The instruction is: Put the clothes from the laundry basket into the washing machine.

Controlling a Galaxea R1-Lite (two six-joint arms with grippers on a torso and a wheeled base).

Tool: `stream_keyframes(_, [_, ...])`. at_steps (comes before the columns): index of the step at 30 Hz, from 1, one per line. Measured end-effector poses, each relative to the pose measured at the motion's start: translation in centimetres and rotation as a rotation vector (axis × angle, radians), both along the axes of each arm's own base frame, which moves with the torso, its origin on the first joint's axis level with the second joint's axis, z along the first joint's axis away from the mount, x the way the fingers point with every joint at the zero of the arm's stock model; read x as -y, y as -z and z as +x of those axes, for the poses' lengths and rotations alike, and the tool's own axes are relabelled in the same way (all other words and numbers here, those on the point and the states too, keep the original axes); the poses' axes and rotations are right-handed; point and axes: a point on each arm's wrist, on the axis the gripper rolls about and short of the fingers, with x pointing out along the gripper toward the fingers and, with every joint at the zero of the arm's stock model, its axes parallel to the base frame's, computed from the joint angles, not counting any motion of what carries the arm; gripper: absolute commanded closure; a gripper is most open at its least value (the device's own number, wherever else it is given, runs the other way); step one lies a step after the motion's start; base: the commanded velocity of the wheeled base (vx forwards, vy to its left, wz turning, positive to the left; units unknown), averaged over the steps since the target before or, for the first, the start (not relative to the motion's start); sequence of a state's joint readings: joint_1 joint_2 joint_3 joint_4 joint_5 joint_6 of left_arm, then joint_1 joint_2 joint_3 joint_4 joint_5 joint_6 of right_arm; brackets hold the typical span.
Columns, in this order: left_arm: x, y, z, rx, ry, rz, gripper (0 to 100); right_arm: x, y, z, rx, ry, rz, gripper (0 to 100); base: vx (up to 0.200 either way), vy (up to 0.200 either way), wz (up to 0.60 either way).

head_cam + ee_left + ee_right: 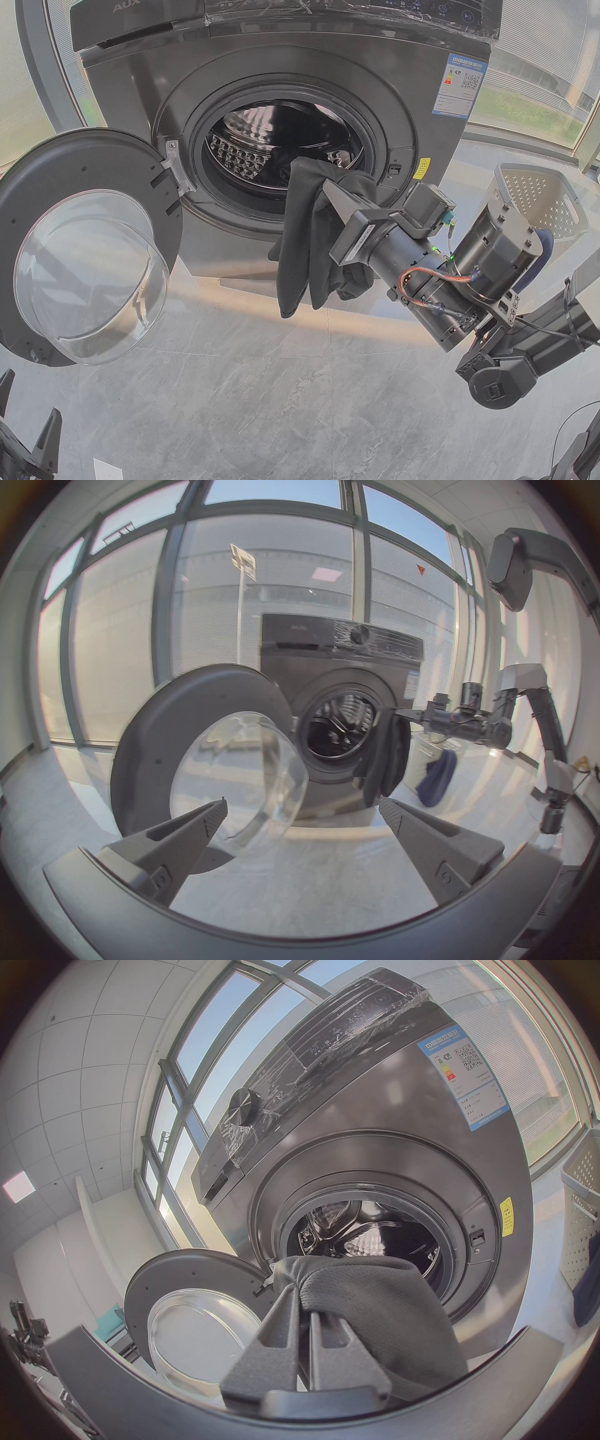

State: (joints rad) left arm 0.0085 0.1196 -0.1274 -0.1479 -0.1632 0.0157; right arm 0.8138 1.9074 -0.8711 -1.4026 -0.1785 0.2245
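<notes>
- The right pincer (331,190) is clamped on a black garment (306,237), which hangs just before the washing machine's (400,100) open drum.
- The left pincer (302,802) sits low, with its jaws spread wide.
- A blue garment (437,777) drapes on the laundry basket (544,194).

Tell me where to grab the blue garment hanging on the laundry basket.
Probably pinch the blue garment at its top fold on the laundry basket rim, coming down from above: it drapes limp over the wall, so the rim holds that fold up.
</notes>
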Motion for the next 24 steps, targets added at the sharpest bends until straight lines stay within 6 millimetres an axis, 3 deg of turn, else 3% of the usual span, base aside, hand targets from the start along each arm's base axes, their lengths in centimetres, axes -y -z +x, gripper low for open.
stream_keyframes(6, [0.3,-2.7,2.8,-0.097,0.16,0.025,0,-0.3,-0.3,0.7,0.01,0.005,0.007,100,0.0,0.0,0.0])
stream_keyframes(14, [1.4,-5.0,9.1,-0.196,0.357,0.033,0,-0.4,-0.7,1.3,0.023,0.005,0.016,100,0.0,0.0,0.0])
stream_keyframes(24, [5.6,-4.7,17.6,-0.264,0.497,0.027,0,-0.1,-1.2,1.8,0.036,0.016,0.029,100,0.0,0.0,0.0])
